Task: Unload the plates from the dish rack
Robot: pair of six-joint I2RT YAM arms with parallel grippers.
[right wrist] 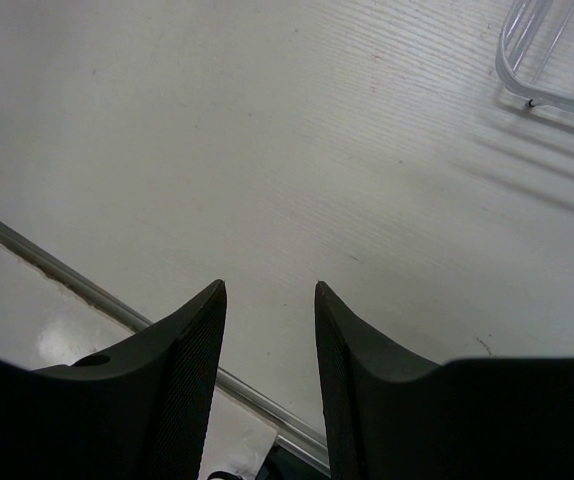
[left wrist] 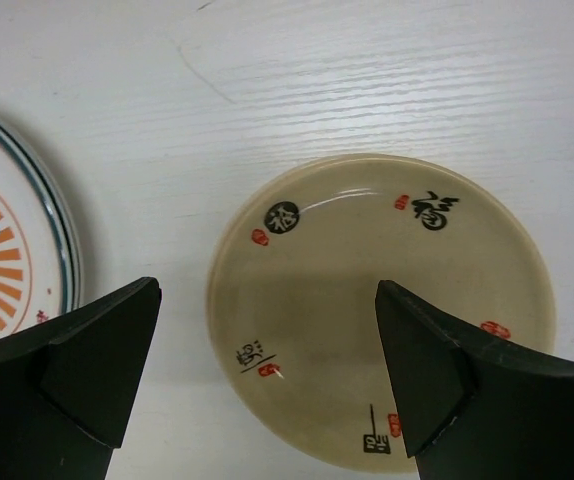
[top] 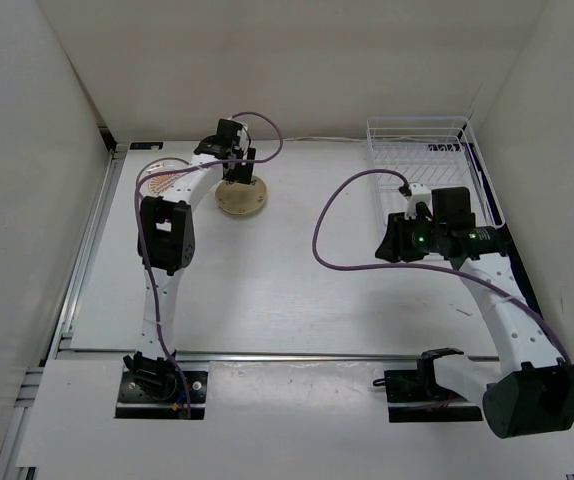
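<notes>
We count one tan plate (left wrist: pixel 382 280) and one sunburst plate (left wrist: pixel 7 250), two in all, far left on the desk (top: pixel 267 290); one rack (top: pixel 422 150) far right.

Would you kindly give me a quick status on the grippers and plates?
Left gripper open above tan plate, flat on table. Right gripper open, empty, near dish rack. Sunburst plate also on table; rack shows no plates. Nothing in the way.
</notes>
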